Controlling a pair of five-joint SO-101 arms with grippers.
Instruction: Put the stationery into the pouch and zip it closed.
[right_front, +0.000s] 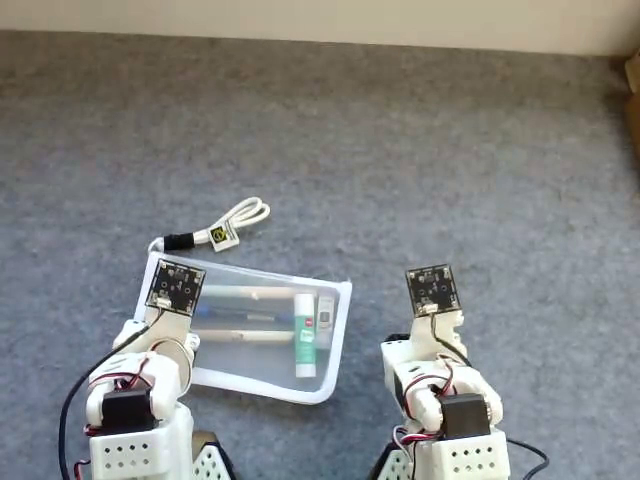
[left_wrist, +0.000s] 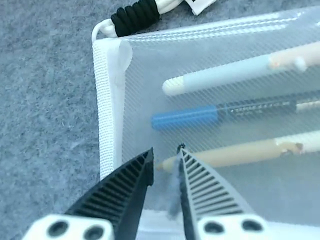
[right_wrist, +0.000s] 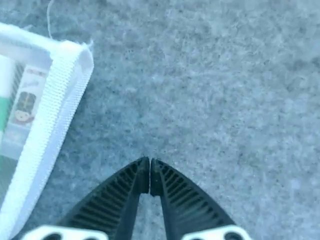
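Closest to me at the table's near edge, the right gripper (right_wrist: 150, 160) hangs over bare carpet (right_front: 450, 150) just beside the pouch (right_front: 343, 325), its jaws pressed together on nothing. Next to it, the left gripper (left_wrist: 165, 149) sits over the pouch's near corner on that arm's side, jaws only a narrow gap apart. Something thin and grey lies between them, and I can't tell whether they are actually pinching the mesh. Through the clear wall I can see a cream pen (left_wrist: 235, 152), a blue pen (left_wrist: 185, 118) and a pale blue pen (left_wrist: 225, 75) lying lengthwise. At the other end a glue stick (right_front: 305, 345) lies crosswise beside a small grey block (right_front: 324, 322). So the filling looks done, and I'd say the zip is the job in hand. The ribbed strip along the far long edge looks like the zip, though I can't pick out its slider or say whether it is shut. To do it well, the left arm should hold its corner flat. The right should take the pull squarely and draw it straight along that edge, so the light pouch doesn't skid or bunch. Beyond the far corner a white cord (right_front: 225, 228) with a black wrap trails out onto the carpet.
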